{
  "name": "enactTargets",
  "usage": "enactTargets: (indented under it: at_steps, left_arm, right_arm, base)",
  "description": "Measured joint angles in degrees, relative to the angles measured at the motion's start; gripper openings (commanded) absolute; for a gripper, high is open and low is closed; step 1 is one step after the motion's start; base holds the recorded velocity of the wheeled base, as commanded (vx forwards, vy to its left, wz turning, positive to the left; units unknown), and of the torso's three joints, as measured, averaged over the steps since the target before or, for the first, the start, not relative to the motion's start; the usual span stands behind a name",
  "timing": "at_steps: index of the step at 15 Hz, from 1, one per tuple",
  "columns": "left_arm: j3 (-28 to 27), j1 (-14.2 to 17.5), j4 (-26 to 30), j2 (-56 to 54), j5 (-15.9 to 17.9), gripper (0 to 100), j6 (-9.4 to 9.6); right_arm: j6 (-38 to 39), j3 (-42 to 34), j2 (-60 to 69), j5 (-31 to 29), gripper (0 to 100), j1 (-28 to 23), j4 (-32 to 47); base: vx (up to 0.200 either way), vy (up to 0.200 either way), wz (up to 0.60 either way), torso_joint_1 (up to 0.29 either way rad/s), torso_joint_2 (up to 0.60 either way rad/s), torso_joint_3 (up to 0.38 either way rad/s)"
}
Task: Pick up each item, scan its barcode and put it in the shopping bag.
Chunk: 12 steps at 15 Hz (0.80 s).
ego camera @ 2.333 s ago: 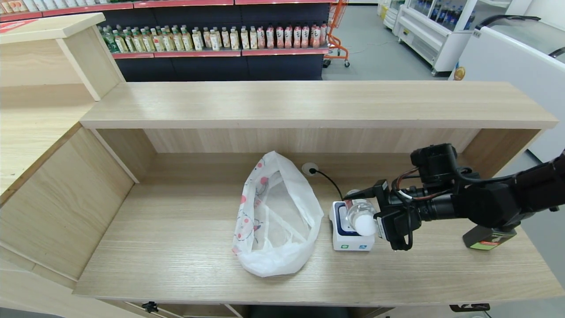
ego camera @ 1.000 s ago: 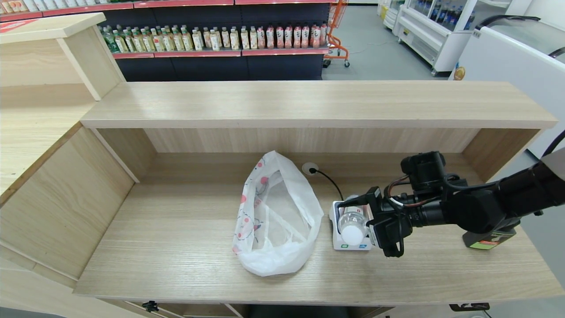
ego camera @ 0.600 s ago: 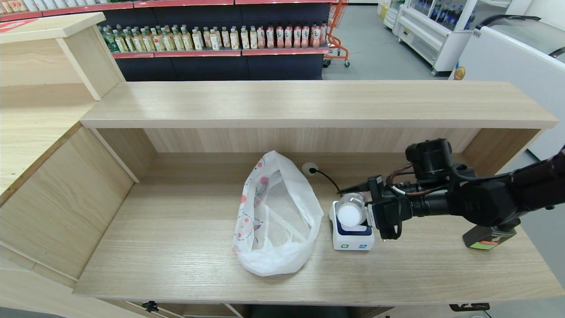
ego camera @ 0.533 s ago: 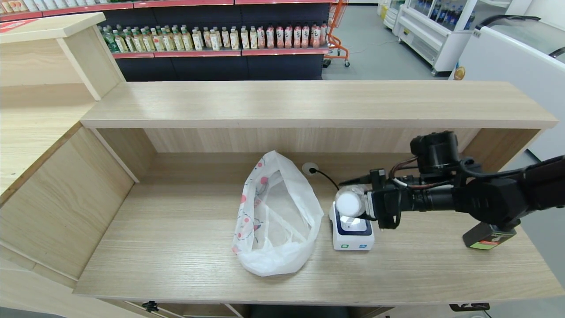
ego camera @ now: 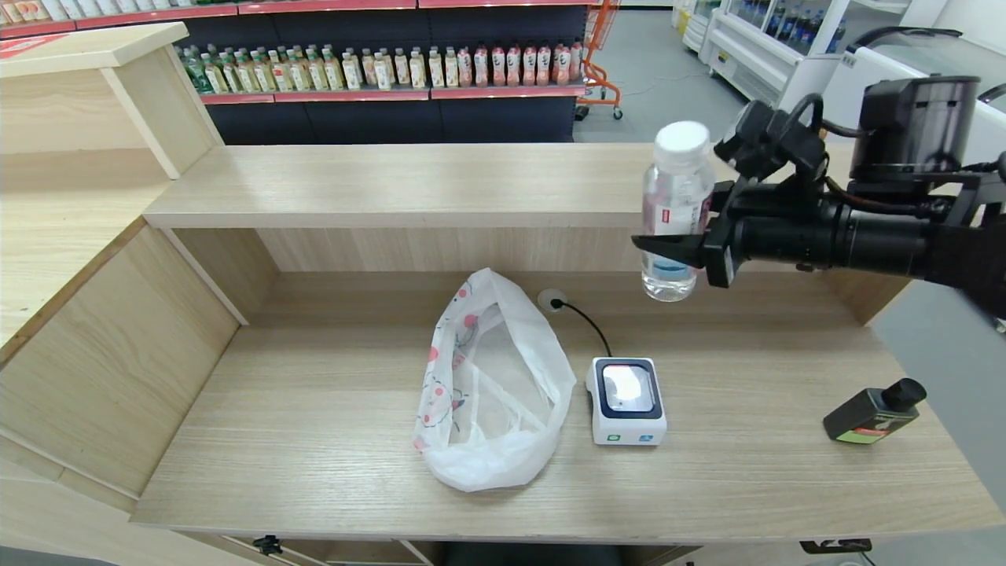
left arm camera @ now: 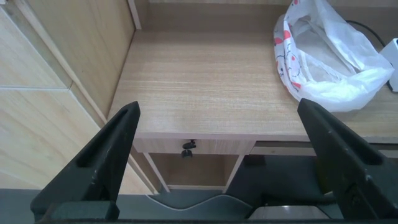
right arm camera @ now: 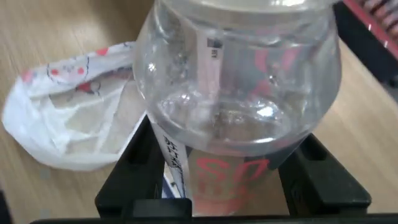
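Observation:
My right gripper [ego camera: 677, 250] is shut on a clear water bottle [ego camera: 674, 211] with a white cap, held upright high above the counter, over and beyond the white barcode scanner [ego camera: 626, 399]. In the right wrist view the water bottle [right arm camera: 239, 106] sits between the black fingers [right arm camera: 140, 168], with the shopping bag [right arm camera: 68, 127] below. The white shopping bag [ego camera: 489, 385] with red print lies open on the counter to the left of the scanner. A dark green bottle [ego camera: 871, 413] with a black cap lies at the counter's right. My left gripper [left arm camera: 224, 155] is open, high in front of the counter's edge.
The wooden counter [ego camera: 314, 424] has a raised back shelf [ego camera: 471, 185] and side walls. A black cable [ego camera: 585, 322] runs from the scanner to a hole in the counter. The shopping bag [left arm camera: 326, 59] shows in the left wrist view.
My right gripper has lifted the water bottle from just above the scanner to well above it and turned it from lying cap-forward to upright. The scanner's window is uncovered.

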<state>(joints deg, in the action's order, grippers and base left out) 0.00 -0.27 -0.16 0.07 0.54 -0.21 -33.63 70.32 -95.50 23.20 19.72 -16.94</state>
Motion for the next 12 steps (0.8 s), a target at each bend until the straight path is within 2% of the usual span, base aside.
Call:
enactTargets:
  at_steps: [2,4,6,8,10,12]
  left_arm:
    - [0.0,0.0,0.0,0.0,0.0,100,-0.01]
    - [0.0,0.0,0.0,0.0,0.0,100,-0.01]
    - [0.0,0.0,0.0,0.0,0.0,100,0.02]
    - [0.0,0.0,0.0,0.0,0.0,100,0.05]
    - [0.0,0.0,0.0,0.0,0.0,100,0.05]
    - [0.0,0.0,0.0,0.0,0.0,100,0.05]
  right_arm:
    - [17.5,-2.9,1.9,-5.2,0,0.0,-0.2]
    - [29.4,-9.9,3.6,-7.4,0,0.1,-4.7]
    - [33.7,-17.4,4.2,-7.8,0,0.4,-16.4]
    - [34.9,-23.6,2.5,-8.0,0,1.2,-28.9]
    - [35.1,-27.0,-0.7,-8.2,0,2.7,-36.3]
    - [35.0,-28.3,-3.8,-8.3,0,4.9,-38.3]
  base:
    - [0.000,0.000,0.00,0.000,0.00,0.000]
    - [0.000,0.000,0.00,0.000,0.00,0.000]
    - [0.000,0.000,0.00,0.000,0.00,0.000]
    - [0.000,0.200,0.00,0.000,0.00,0.005]
    - [0.000,0.200,0.00,-0.003,0.00,0.005]
    - [0.000,0.200,0.00,0.014,0.01,0.002]
